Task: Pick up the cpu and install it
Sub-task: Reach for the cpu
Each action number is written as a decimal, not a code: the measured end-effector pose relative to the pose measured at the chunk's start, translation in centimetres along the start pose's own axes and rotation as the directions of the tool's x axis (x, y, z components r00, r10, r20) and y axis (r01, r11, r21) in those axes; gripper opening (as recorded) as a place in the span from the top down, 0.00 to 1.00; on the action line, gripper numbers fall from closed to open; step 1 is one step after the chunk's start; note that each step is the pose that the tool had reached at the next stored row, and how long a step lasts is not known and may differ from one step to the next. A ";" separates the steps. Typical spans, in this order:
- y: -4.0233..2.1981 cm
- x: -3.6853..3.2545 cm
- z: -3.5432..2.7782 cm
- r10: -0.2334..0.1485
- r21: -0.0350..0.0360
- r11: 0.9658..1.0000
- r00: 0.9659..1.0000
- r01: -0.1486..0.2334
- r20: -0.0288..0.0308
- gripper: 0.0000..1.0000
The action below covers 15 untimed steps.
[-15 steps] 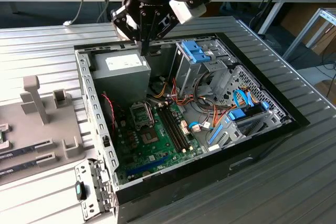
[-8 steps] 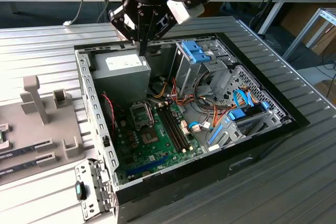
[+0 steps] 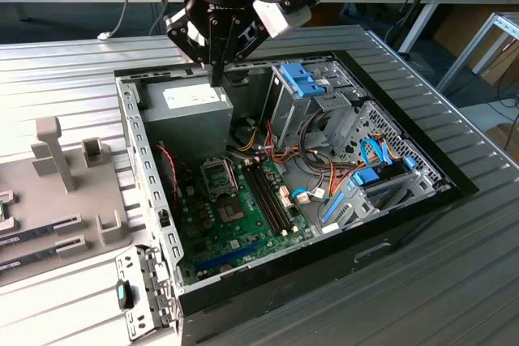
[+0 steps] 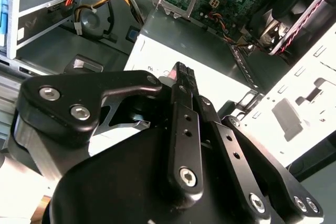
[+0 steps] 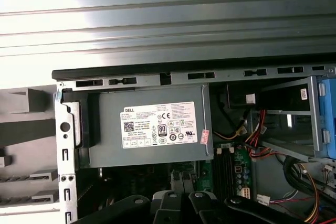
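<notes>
Both fingers of the gripper (image 3: 216, 79) are pressed together, seemingly empty, over the power supply (image 3: 188, 115); the motherboard socket (image 3: 219, 176) lies just past that box. Whether the cpu sits in it we cannot tell

You're working on a ribbed grey metal table (image 3: 454, 281). The open computer case (image 3: 268, 277) lies on its side at the middle of it. Just beside the case, on the exterior view's left, sits your grey fixture plate (image 3: 40, 200) with upright posts
</notes>
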<state>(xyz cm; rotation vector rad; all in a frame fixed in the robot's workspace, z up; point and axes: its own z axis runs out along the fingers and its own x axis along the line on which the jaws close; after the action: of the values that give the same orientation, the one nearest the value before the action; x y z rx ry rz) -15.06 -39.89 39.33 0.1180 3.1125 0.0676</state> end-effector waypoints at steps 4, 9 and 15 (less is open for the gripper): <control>-0.02 0.21 -0.01 0.000 0.000 1.000 1.000 0.000 0.000 0.89; -0.03 0.45 -0.01 0.000 0.000 1.000 1.000 0.000 0.000 0.89; -0.07 0.87 -0.02 0.000 0.000 1.000 1.000 0.000 0.000 0.89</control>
<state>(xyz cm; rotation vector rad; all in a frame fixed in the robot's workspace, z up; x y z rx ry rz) -15.94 -39.89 39.33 0.1179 3.1125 0.0677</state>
